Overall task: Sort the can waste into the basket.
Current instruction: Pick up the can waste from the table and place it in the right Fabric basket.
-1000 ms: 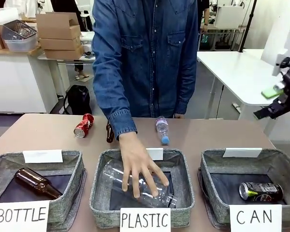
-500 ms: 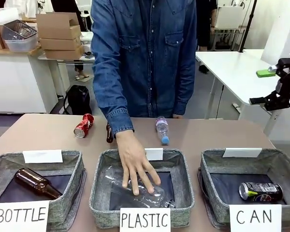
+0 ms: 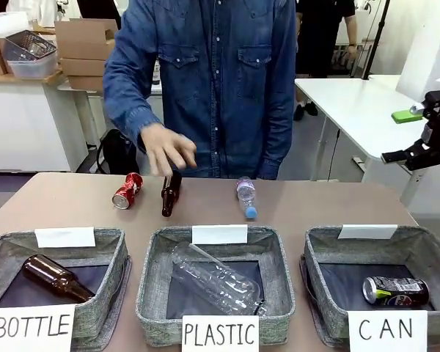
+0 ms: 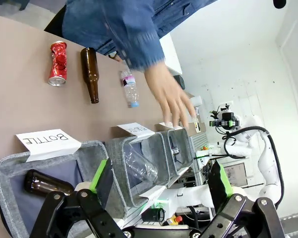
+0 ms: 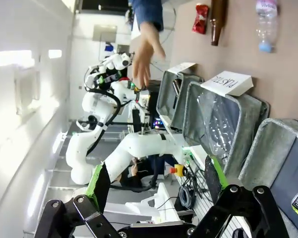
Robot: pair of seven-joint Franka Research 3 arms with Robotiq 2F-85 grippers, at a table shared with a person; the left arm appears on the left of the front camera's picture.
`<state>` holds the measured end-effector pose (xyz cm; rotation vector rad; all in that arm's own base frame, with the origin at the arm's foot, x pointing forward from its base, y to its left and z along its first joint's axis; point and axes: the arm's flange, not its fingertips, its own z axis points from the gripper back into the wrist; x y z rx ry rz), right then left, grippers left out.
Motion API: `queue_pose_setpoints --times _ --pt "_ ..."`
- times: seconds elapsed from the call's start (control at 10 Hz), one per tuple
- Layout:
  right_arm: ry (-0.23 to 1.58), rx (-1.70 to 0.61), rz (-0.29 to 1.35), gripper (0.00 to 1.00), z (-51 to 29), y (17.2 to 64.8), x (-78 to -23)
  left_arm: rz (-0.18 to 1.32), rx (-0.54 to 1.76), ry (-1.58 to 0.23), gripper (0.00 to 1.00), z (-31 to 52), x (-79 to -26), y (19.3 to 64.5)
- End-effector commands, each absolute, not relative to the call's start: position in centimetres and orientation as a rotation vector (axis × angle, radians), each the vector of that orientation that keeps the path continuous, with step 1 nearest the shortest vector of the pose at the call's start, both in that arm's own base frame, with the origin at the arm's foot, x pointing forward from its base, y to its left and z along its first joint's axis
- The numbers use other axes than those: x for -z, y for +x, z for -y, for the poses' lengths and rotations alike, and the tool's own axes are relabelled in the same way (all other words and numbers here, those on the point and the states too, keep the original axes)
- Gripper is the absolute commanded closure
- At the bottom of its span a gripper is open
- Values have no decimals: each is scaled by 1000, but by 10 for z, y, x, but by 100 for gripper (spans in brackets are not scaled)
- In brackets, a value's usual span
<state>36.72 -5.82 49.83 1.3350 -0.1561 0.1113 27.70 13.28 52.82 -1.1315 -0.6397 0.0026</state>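
The grey fabric basket signed "CAN" (image 3: 317, 253) holds the black drink can with silver ends (image 3: 394, 290), lying on its side on the dark lining. The dented red can (image 3: 127, 191) lies well apart from that basket, on the person's side of the brown surface (image 3: 323, 209). A brown glass bottle (image 3: 169, 196) and a small clear plastic bottle (image 3: 246, 196) lie between the 2. A person's blurred hand (image 3: 167, 152) hangs just above the brown bottle. 2 alike baskets stand beside the CAN one: "PLASTIC" (image 3: 149, 290) with a large clear bottle (image 3: 216, 280), then "BOTTLE" (image 3: 111, 282) with another brown bottle (image 3: 55, 277). The front view looks into the CAN basket, whereas the left wrist view puts it farthest (image 4: 183, 148), inside partly in view. Both arms' jaws stand wide, empty, green pads (image 4: 100, 173) (image 5: 99, 181) apart, the right arm's raised beyond the CAN basket. Behind are a white table (image 3: 352, 103) and cardboard boxes (image 3: 92, 48).
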Motion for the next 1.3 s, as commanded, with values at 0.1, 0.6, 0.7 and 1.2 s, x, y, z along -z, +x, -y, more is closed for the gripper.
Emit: queue_pose_setpoints --times 0.1,0.6,0.7,1.2 --pt "1333 -135 161 0 62 368 -498 660 14 -1140 0 -130 -527 277" --pt "1333 -135 161 0 62 368 -498 640 -3 -1131 0 -133 -528 277" --pt "1333 -135 161 0 62 368 -498 640 -26 -1015 0 -124 -533 283" --pt "1333 -135 161 0 62 368 -498 460 30 -100 0 -43 -501 425"
